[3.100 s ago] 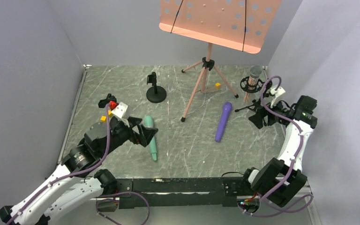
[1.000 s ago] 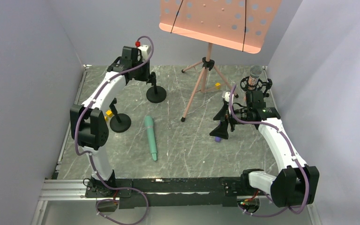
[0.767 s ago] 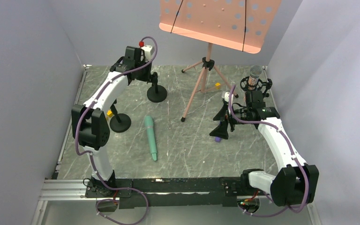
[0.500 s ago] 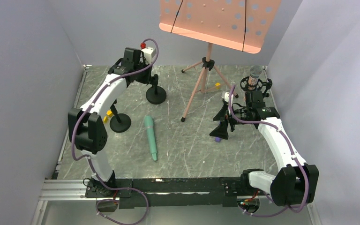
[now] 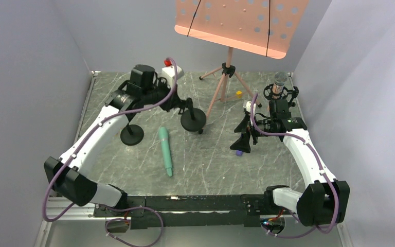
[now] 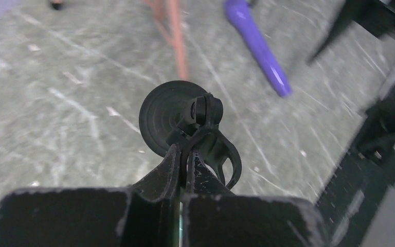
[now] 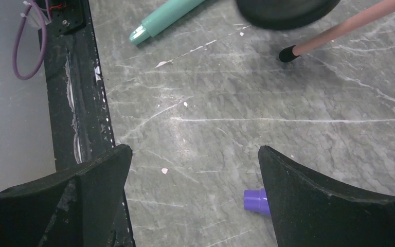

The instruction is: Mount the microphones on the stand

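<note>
Left fingers (image 6: 177, 165) are pinched tight on the clip end of a small black stand (image 6: 167, 117), round base hanging below. The base is off the desk (image 5: 211, 159). Right fingers (image 7: 298, 190) are spread wide and hold nothing, hovering well above the desk with the purple microphone (image 7: 256, 200) just inside one of them.

Where the microphones are:
- The green microphone (image 5: 165, 151) lies flat mid-desk, between the arms.
- The purple one lies flat under the right fingers.
- The silver-pink microphone (image 5: 279, 84) sits upright in a cradle stand at the far right.
- A second black stand (image 5: 131, 135) stands near the green one.

Handling, as a judgement:
- The microphones look stiff, light and smooth, and being round they will likely roll or slip.
- Best to pinch across the middle of the body, not the tapered end.
- The stand is probably bottom-heavy, so held at the clip it may swing.

What each view shows:
- The top view gives the whole layout, but the right arm hides most of the purple microphone — only its tip shows.
- The left wrist view shows the closed pinch on the clip and most of the purple body beyond a leg of the music stand (image 5: 241, 23).
- The right wrist view shows the wide gap and the purple end beside the finger.
</note>
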Motion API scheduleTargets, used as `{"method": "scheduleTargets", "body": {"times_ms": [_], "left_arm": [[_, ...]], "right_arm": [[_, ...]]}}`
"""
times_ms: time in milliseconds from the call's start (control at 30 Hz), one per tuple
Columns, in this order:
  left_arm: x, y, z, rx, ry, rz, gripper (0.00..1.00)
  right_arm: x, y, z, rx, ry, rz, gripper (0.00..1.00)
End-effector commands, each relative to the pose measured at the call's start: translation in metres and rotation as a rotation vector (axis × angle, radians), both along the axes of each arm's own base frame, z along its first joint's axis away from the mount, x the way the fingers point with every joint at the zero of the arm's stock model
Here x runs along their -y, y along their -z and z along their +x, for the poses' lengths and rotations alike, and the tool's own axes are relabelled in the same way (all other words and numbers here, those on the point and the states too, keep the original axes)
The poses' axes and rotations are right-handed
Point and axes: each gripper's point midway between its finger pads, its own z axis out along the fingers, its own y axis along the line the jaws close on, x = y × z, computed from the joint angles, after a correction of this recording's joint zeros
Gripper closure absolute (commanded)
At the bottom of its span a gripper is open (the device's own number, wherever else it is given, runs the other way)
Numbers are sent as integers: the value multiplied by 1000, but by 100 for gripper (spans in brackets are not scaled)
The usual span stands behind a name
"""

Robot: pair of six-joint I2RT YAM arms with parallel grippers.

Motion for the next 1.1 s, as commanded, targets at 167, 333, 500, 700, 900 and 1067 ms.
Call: {"method": "scheduleTargets", "body": {"times_ms": [167, 333, 500, 700, 900, 1067], "left_arm": [[56, -22, -89, 65, 290, -61, 100], [81, 2, -104, 39, 319, -20, 100], [96, 34, -100, 16, 281, 16, 100], [98, 59, -97, -35, 229, 8, 84], [96, 59, -100, -52, 205, -20, 52], [89, 43, -102, -37, 172, -38, 31]], "right_arm": [[2, -5, 7, 52, 2, -18, 0], [3, -7, 7, 56, -1, -10, 0], [4, -7, 7, 69, 3, -8, 0], [5, -5, 15, 66, 47, -6, 0], [25, 2, 56, 91, 331, -50, 0], [15, -4, 42, 69, 226, -14, 0]]}}
